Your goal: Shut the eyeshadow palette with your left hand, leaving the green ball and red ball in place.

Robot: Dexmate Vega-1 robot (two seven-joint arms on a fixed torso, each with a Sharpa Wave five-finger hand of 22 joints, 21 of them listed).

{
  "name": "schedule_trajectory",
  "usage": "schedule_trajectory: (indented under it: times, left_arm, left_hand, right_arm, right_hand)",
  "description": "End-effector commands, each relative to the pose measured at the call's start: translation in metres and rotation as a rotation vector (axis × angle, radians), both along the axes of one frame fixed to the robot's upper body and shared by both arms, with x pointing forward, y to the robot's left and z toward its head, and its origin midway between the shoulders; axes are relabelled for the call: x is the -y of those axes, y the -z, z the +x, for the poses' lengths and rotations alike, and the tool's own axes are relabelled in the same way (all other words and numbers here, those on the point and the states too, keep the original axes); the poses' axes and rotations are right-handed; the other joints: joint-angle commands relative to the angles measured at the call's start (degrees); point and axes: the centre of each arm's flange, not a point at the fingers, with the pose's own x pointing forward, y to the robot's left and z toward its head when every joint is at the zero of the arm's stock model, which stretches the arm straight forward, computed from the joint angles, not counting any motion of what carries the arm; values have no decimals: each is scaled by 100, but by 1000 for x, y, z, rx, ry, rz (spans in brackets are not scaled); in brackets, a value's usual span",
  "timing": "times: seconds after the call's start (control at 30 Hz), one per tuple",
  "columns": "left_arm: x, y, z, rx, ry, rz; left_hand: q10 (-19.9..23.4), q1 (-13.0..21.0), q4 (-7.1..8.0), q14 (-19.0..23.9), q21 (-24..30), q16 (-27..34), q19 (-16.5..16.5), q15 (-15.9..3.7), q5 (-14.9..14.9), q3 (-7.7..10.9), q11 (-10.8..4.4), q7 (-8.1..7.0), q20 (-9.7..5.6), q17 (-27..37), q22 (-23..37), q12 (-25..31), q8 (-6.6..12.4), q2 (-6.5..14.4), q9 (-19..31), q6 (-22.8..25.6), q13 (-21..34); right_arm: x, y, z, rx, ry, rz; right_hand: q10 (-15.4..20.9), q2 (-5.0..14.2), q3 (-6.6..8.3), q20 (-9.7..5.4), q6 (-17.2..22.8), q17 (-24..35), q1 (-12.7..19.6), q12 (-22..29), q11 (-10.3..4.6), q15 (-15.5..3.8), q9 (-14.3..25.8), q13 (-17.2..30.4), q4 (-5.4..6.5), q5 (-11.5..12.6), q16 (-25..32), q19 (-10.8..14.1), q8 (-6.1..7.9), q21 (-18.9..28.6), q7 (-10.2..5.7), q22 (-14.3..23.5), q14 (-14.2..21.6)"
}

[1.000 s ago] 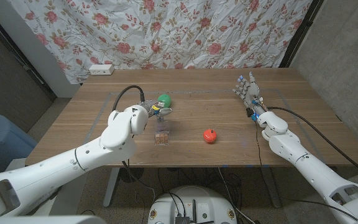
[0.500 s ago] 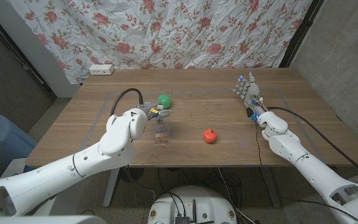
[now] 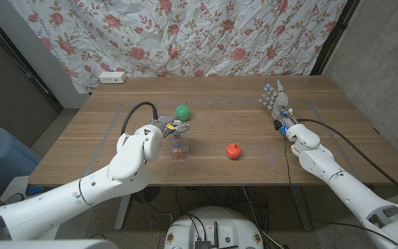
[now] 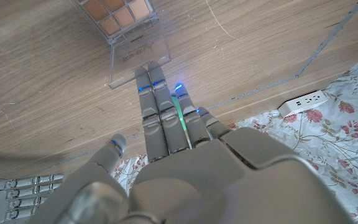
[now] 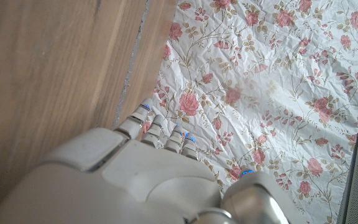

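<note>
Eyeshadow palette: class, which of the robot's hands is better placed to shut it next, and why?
Left. The left hand hovers just behind the eyeshadow palette, fingers at its clear lid; the right hand waits far across the table.

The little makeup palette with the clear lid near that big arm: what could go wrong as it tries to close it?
The left hand has its fingers stretched toward the clear lid's edge on the open eyeshadow palette. A push there might slide the light palette along the table rather than fold the lid shut. The green ball sits just beyond that hand, so a wide swing could knock it rolling. The red ball lies beside the palette, where a skidding palette might bump it.
</note>
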Motion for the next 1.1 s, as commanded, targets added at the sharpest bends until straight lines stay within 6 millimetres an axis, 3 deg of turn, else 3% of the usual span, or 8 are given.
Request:
schedule_trajectory:
  times: [0.03,1.1]
  left_arm:
    - [-2,7,-7,26,-6,-15]
    - [-7,32,-27,64,-13,-37]
  left_hand:
    - [-10,66,-5,-18,-1,-11,30,-7,27,35,-14,15,4,12,14,-35,-7,439,-4,-39,20]
    - [-331,90,-69,-230,-28,-80,33,69,20,137,-33,-17,6,8,15,-130,-112,415,-14,-269,10]
  right_arm:
    - [0,0,0,0,0,0]
    - [0,0,0,0,0,0]
  right_hand:
    - [5,565,2,3,7,22,-2,33,-40,-674,28,11,37,21,35,23,28,35,-52,17,-24]
    - [-1,564,2,-1,11,22,-2,31,-34,-676,28,11,37,21,35,25,30,36,-49,17,-26]
